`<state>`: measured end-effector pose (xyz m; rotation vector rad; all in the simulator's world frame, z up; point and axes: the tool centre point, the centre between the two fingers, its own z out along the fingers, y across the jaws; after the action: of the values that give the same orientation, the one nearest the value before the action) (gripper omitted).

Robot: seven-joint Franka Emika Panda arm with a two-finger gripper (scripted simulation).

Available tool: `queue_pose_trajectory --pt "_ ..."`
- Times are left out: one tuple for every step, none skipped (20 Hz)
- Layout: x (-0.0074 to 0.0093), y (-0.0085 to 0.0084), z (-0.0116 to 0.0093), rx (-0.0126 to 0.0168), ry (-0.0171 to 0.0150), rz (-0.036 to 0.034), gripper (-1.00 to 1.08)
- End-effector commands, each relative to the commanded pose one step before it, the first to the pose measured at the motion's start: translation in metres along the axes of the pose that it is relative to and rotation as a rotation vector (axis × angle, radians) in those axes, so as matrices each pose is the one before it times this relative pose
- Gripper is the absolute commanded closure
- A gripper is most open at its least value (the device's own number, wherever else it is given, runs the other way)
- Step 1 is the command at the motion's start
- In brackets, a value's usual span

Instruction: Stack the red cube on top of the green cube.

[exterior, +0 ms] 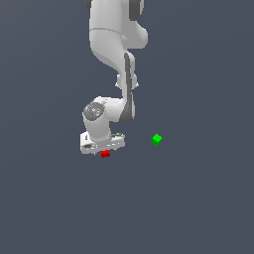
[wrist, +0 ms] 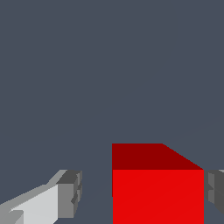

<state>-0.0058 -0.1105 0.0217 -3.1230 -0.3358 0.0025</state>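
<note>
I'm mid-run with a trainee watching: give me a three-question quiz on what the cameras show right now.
1. True or false: the red cube already sits on the green cube.
2. In the wrist view, where is the red cube relative to the end effector fingers? A) between them B) outside both C) out of sight
3. In the exterior view, on which side of the arm does the green cube lie?

Key
1. False: the cubes lie apart on the floor.
2. A: it sits between them, close to one finger, a gap to the other.
3. The exterior view's right.
</note>
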Motion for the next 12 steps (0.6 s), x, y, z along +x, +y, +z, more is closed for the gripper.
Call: queue_pose_trajectory --pt "0.0011 0.0002 0.00173 -0.00076 0.00157 -0.00051 -0.92" --pt "0.0 0.0 0.0 0.0 0.0 0.0 1.08" --pt "0.0 0.0 0.0 0.0 0.0 0.0 1.08" --pt "0.0 0.0 0.0 0.0 0.0 0.0 1.08" --pt "0.0 0.0 0.0 0.0 0.0 0.0 1.08" --pt "0.0 0.0 0.0 0.0 0.0 0.0 1.08" --pt "0.0 0.0 0.0 0.0 0.0 0.0 1.08" --pt "0.0 0.0 0.0 0.0 0.0 0.0 1.08" --pt "0.0 0.0 0.0 0.0 0.0 0.0 1.08" --pt "0.0 0.0 0.0 0.0 0.0 0.0 1.08" --pt "0.0 0.0 0.0 0.0 0.0 0.0 1.08" --pt "-0.00038 0.00075 -0.00016 -0.00035 -0.00029 0.0011 1.08"
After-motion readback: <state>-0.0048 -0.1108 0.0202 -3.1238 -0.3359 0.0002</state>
